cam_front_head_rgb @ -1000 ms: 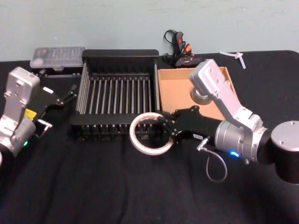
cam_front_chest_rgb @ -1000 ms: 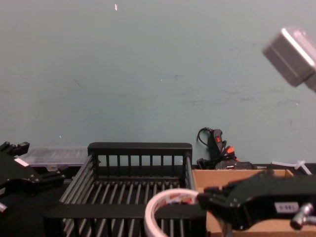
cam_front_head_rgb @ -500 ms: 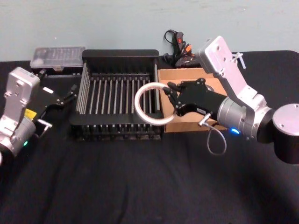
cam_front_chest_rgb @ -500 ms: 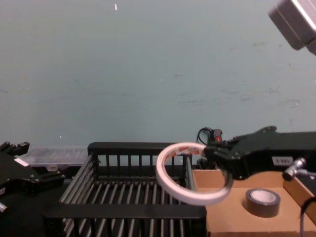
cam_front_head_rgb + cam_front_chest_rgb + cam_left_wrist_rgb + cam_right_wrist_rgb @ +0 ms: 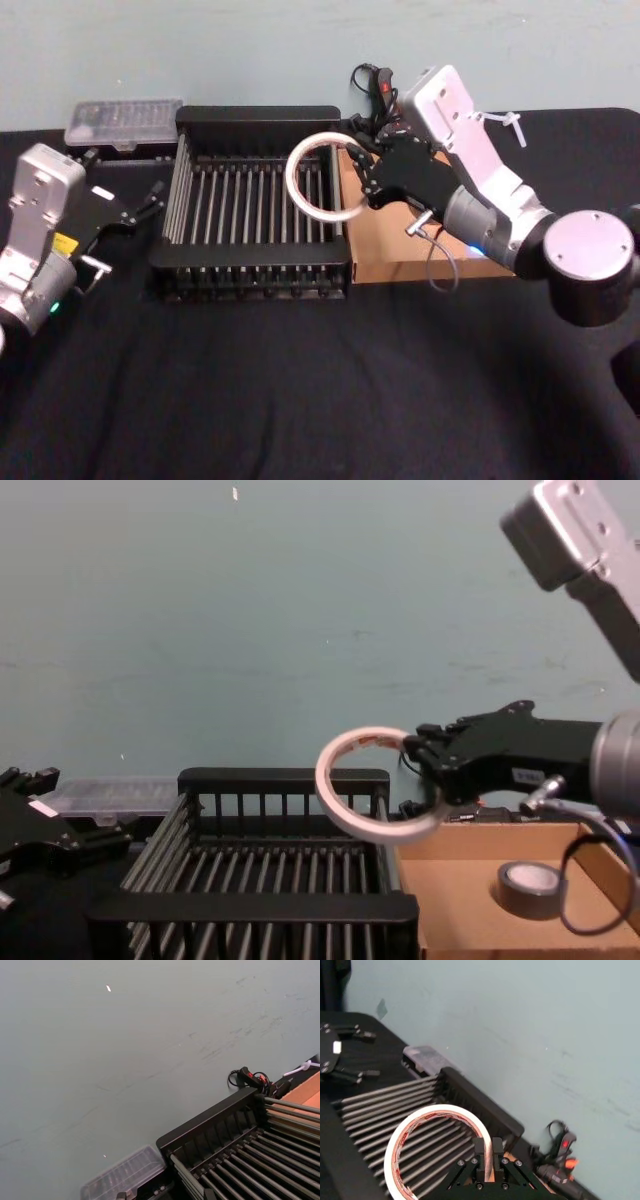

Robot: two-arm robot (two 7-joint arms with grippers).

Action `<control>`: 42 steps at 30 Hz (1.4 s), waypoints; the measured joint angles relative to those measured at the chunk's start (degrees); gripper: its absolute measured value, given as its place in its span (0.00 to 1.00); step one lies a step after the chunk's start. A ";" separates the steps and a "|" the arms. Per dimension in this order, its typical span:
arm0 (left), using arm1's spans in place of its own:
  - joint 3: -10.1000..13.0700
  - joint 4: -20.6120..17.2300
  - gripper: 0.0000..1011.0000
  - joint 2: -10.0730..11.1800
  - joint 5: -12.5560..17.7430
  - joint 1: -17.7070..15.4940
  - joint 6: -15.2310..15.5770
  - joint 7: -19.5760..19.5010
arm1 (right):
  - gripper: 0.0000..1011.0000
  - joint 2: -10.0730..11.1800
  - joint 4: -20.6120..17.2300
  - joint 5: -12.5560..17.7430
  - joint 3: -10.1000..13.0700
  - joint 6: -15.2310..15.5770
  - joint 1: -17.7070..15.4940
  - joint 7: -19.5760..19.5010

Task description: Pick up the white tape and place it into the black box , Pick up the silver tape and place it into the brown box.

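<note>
Right gripper jaws clenched on rim of white tape, held raised over right side of black box, ready for drop. Silver tape already in brown box. Left gripper parked far left, jaws released.

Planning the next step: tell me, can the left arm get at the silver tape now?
Probably not: the left gripper sits beside the black box, which stands between it and the silver tape in the brown box.
</note>
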 joint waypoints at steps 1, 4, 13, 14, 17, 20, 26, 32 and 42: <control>0.00 0.00 0.99 0.00 0.00 0.00 0.00 0.00 | 0.10 -0.28 0.52 -0.25 -0.06 -0.59 0.25 -0.13; 0.00 0.00 0.99 0.00 0.00 0.00 0.00 0.00 | 0.10 -1.59 3.20 -1.48 -0.43 -3.20 1.51 -0.61; 0.00 0.00 0.99 0.00 0.00 0.00 0.00 0.00 | 0.10 -5.56 12.01 -5.56 -1.79 -8.18 5.97 -1.95; 0.00 0.00 0.99 0.00 0.00 0.00 0.00 0.00 | 0.10 -6.34 13.60 -6.19 -1.96 -8.66 6.73 -2.20; 0.00 0.00 0.99 0.00 0.00 0.00 0.00 0.00 | 0.10 -7.90 16.96 -7.49 -2.34 -9.63 8.30 -2.86; 0.00 0.00 0.99 0.00 0.00 0.00 0.00 0.00 | 0.10 -8.85 19.20 -8.42 -2.68 -10.43 9.24 -3.24; 0.00 0.00 0.99 0.00 0.00 0.00 0.00 0.00 | 0.10 -11.13 24.64 -10.57 -3.48 -12.71 11.43 -3.71; 0.00 0.00 0.99 0.00 0.00 0.00 0.00 0.00 | 0.10 -12.72 28.22 -12.01 -3.78 -14.06 12.74 -3.66; 0.00 0.00 0.99 0.00 0.00 0.00 0.00 0.00 | 0.10 -14.26 31.02 -13.06 -3.74 -14.55 13.41 -2.84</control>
